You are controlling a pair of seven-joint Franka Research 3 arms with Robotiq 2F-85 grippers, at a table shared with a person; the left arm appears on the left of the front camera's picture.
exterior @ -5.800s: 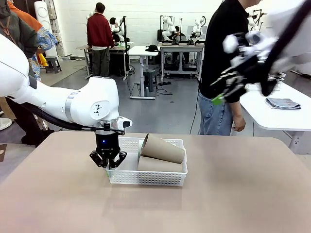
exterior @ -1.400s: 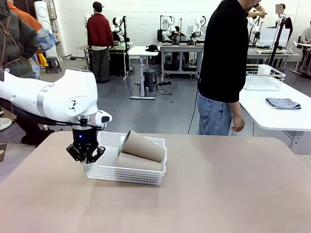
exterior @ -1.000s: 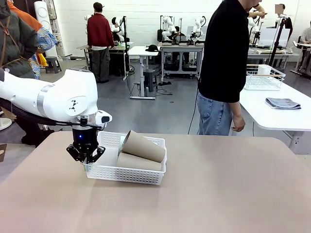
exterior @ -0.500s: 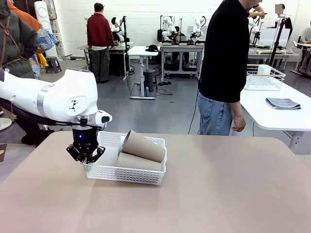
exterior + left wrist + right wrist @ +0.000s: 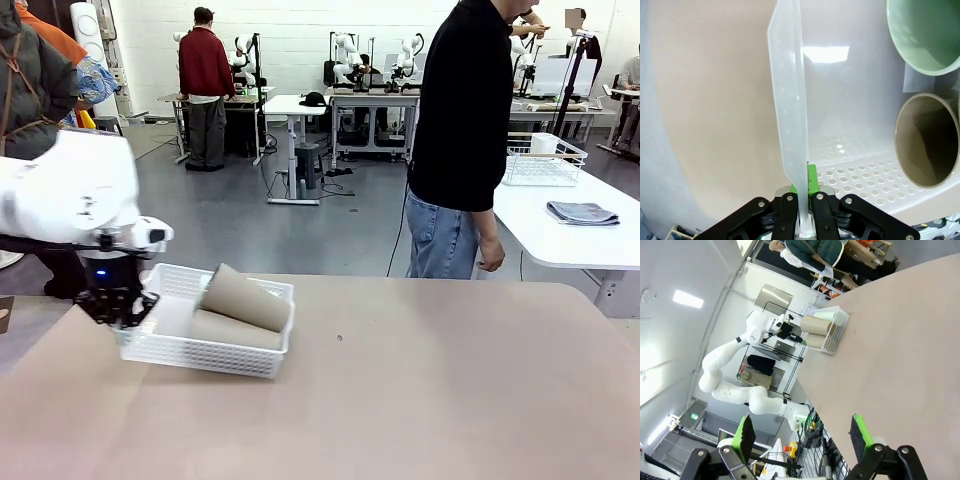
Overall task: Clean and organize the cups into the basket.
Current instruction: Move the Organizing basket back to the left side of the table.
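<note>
Pinching basket end wall, left tool; right tool spread.

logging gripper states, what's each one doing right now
Left gripper: shut on the white basket wall.
Right gripper: open, holding nothing.
</note>
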